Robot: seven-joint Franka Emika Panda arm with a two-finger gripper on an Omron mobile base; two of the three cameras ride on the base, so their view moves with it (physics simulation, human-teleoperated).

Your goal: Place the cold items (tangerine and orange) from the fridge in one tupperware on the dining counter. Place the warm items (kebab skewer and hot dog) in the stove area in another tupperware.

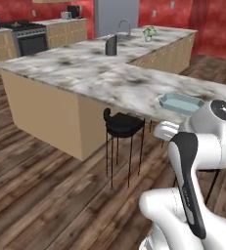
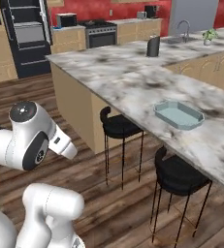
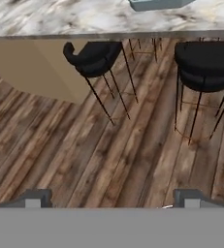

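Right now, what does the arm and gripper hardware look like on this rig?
The arm is glossy white with rounded, bulbous links, a black band down one link and dark grey round joint caps, one visible in the right base view. No loose cables or readable markings. The gripper has two small dark grey, blocky finger tips.

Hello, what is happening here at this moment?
A white robot arm stands beside the marble dining counter and handles nothing. Its gripper is open and empty, looking down at the wood floor near two black stools. One pale blue tupperware sits empty on the counter. No fruit or warm food is visible, so the sorting looks not yet started.
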